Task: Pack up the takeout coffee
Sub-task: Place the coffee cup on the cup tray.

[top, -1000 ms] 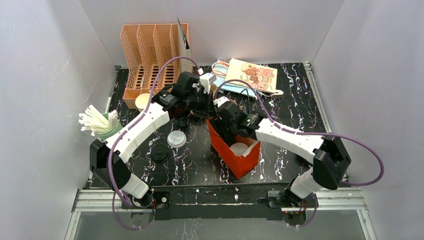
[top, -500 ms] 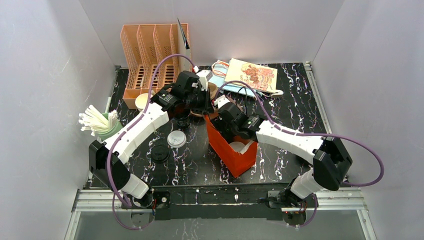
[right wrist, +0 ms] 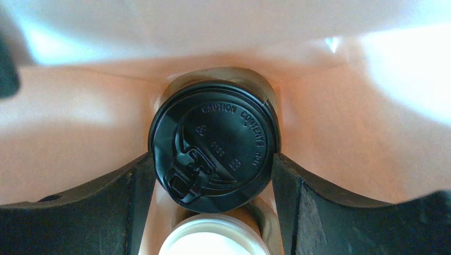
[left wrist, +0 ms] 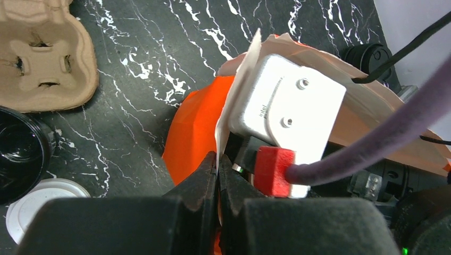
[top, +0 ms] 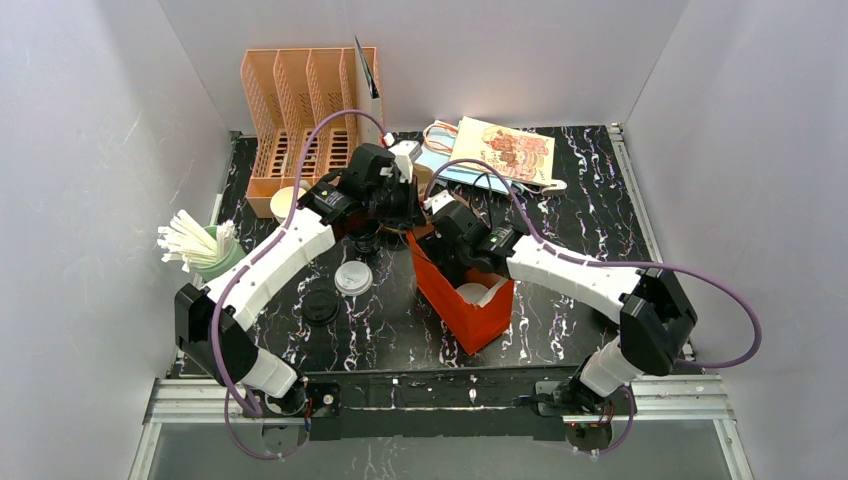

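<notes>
My right gripper (right wrist: 213, 162) clamps the takeout coffee (right wrist: 214, 139) at centre frame, down inside the orange bag (top: 470, 312). It has a black lid embossed "CAUTION CONTENTS HOT", with a brown paper rim showing around it. My left gripper (left wrist: 218, 167) is pinched on the bag's paper edge.

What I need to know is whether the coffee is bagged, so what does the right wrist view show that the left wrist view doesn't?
Right wrist only: inside the orange bag, the takeout coffee, black lid up, between the fingers of the right gripper, with a white round object beside it; whether the fingers press it is unclear. Left wrist only: the left gripper pinching the bag's rim, plus a cardboard cup carrier, a black cup and a white lid on the table. Both: the orange bag, one from inside, one from outside.
</notes>
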Robot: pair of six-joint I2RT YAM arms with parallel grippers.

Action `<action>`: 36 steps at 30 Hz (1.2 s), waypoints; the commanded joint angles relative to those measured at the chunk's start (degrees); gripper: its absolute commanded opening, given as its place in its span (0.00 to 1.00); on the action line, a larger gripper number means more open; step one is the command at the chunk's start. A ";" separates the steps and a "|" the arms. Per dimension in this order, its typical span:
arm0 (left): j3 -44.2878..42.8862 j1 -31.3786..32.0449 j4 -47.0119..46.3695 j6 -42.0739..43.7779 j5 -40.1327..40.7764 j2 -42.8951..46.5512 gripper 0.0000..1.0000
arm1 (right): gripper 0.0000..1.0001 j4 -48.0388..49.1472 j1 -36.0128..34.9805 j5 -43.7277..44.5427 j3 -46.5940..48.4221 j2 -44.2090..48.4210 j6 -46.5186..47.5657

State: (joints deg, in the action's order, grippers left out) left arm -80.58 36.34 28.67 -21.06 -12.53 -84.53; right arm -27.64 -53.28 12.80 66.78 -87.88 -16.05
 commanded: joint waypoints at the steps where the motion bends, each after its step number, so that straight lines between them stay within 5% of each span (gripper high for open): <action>1: 0.56 0.13 -2.26 1.55 -2.61 3.90 0.00 | 0.38 -6.41 0.41 -1.07 3.19 -1.79 2.69; 5: 1.49 0.14 -2.29 2.60 -3.29 4.92 0.00 | 0.69 -6.73 2.32 -1.59 8.32 -1.69 3.97; 7: 1.66 0.13 -2.25 3.12 -3.54 5.22 0.00 | 0.96 -7.04 2.80 -2.01 10.54 -1.89 4.42; 8: 1.65 0.14 -2.24 3.32 -3.69 5.25 0.00 | 0.98 -7.48 2.89 -1.99 11.66 -2.15 4.45; 21: 2.84 0.14 -3.47 5.89 -5.51 6.57 0.00 | 0.98 -6.98 2.87 -3.37 11.37 4.59 5.67; 28: 4.30 0.14 -6.86 6.47 -7.43 7.35 0.00 | 0.84 -6.17 2.90 -6.61 7.25 11.71 4.97; 36: 3.40 0.13 -7.01 7.49 -7.92 5.68 0.00 | 0.84 -7.37 2.91 -6.23 14.95 11.87 6.69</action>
State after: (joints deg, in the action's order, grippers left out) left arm -76.75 36.23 22.68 -15.07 -18.76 -79.66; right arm -36.05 -50.63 6.44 75.83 -75.90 -10.33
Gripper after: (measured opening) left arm 0.008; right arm 0.842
